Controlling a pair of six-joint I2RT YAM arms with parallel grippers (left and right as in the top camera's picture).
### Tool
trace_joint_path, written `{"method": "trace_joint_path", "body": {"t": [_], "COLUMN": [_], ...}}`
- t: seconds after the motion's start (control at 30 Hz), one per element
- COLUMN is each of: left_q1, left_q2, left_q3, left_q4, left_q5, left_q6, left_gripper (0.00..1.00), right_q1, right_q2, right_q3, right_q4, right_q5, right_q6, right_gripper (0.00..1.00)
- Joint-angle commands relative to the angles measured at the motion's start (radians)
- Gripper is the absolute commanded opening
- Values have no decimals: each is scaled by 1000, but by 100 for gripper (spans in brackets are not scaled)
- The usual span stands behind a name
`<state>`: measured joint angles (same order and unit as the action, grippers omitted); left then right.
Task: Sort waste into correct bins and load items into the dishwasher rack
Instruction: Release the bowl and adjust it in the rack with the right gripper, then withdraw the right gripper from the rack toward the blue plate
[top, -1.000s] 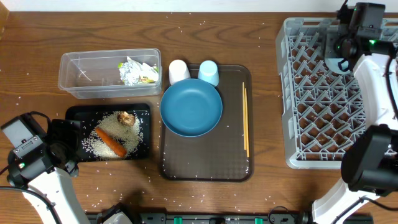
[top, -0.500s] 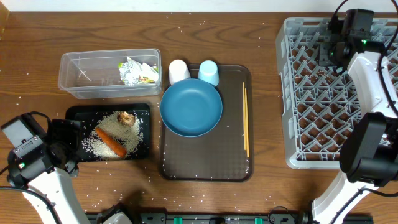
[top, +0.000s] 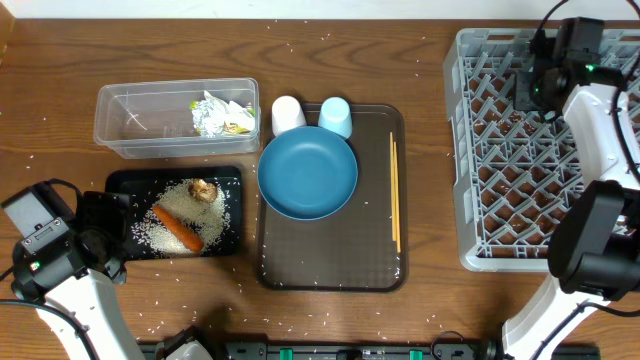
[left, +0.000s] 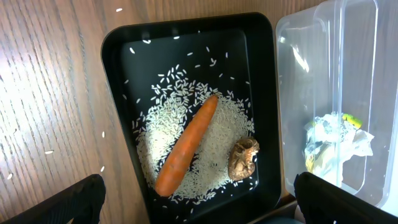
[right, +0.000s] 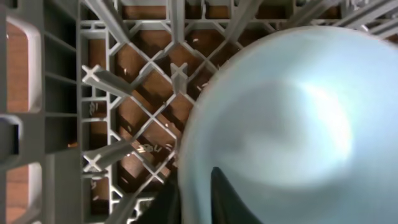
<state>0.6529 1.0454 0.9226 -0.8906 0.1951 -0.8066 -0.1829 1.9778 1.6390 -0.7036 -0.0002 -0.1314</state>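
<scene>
Right wrist view, nearest the lens: the right gripper (right: 199, 204) looks clamped on the rim of the small white bowl (right: 292, 124). One dark finger lies against the pale curved surface and a second dark edge sits just outside the rim (the pinch itself is cut off by the bottom of the frame, so this is a reading, not a certainty). The bowl fills most of the picture. Beneath it stand the grey pegs (right: 179, 71) of the dishwasher rack (right: 69, 124), and the brown counter (right: 143, 115) shows through the grid.

The step in hand seems to be seating the bowl in the rack. Done well, the bowl would go down on edge between two rows of pegs, tilted so that a peg props it. The gripper would part only once the rim rests on the grid. It would then lift straight clear, since a sideways exit could snag a peg or tip the bowl over.

Left wrist view shows the left gripper (left: 205, 199) with its fingers wide apart, holding nothing, above the black tray (left: 249, 50). The carrot (left: 186, 146), brown lump (left: 244, 158) and rice (left: 158, 127) lie together in that tray. Just beside it, the clear tub (left: 298, 93) holds the wrapper (left: 336, 140).

Overhead, farther across the counter, the brown serving tray (top: 330, 250) carries the blue plate (top: 307, 172) and chopsticks (top: 395, 195). The white cup (top: 288, 113) and light-blue cup (top: 336, 116) stand at its far edge. None of these is in the rack yet.
</scene>
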Motion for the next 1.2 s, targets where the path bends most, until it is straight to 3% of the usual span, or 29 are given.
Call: {"method": "trace_joint_path", "body": {"t": [0.0, 0.3, 0.57, 0.77, 1.03, 1.17], "left_q1": [3, 3, 3, 3, 3, 3], "left_q2": [-1, -1, -1, -1, -1, -1], "left_q3": [11, 11, 11, 11, 11, 11], "left_q4": [-2, -2, -2, -2, -2, -2], "left_q5": [-16, -16, -16, -16, -16, -16], "left_q6": [13, 13, 13, 13, 13, 13], "left_gripper": [98, 98, 98, 98, 98, 98], "right_q1": [-24, -62, -220, -316, -326, -327], "right_q2": [5, -69, -139, -97, 38, 101], "right_q3": [-11, 47, 81, 73, 72, 72], "right_q4": [5, 8, 20, 18, 63, 83], "right_q5": [-78, -375, -798, -1036, -1389, -1415], "right_q6": [3, 34, 66, 55, 44, 93], "right_gripper": [1, 1, 1, 1, 1, 1]}}
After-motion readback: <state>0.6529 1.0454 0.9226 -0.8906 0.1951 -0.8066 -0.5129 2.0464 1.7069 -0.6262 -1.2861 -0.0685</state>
